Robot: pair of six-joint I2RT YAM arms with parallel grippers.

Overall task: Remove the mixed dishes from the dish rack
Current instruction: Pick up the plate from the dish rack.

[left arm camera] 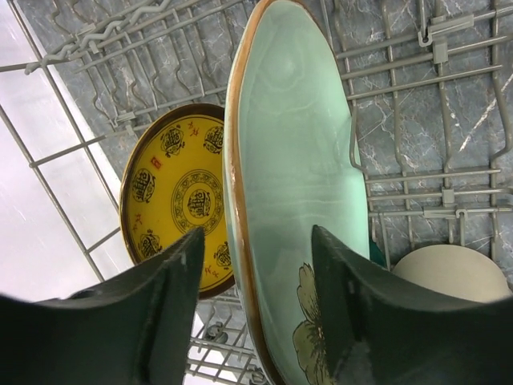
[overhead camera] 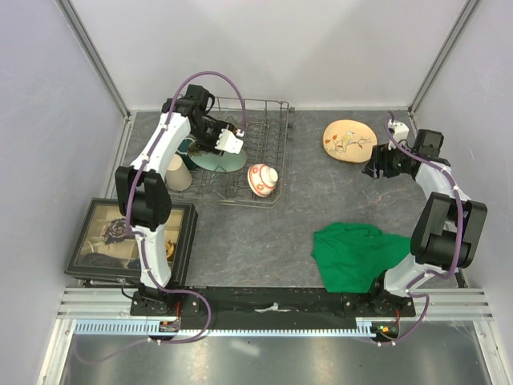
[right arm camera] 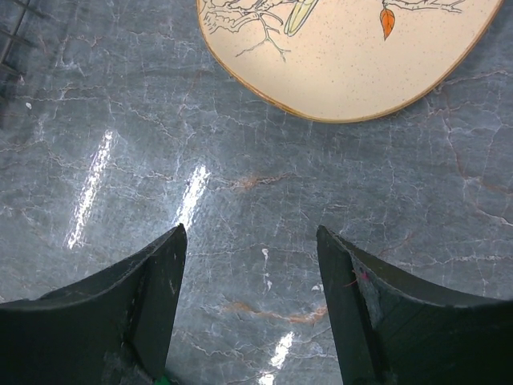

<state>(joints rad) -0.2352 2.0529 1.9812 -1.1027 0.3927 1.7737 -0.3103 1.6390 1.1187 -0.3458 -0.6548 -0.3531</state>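
straddling the glossy round pale mint-green plate [left arm camera: 296, 160], the left pincer [left arm camera: 256, 233] stands open, the right pincer [right arm camera: 250, 233] open over the bare table.

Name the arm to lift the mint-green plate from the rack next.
Left. The left gripper, open, straddles the mint-green plate in the dish rack; the right gripper hovers far off by the cream plate.

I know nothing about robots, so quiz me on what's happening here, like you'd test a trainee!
1. True or false: the cream plate lies on the table, outside the dish rack.
2. The left hand straddles: A a spoon, B the pale mint-green plate, C a bottle.
3. Fill in: the right hand holds ____.
Key: 1 true; 2 B; 3 nothing.
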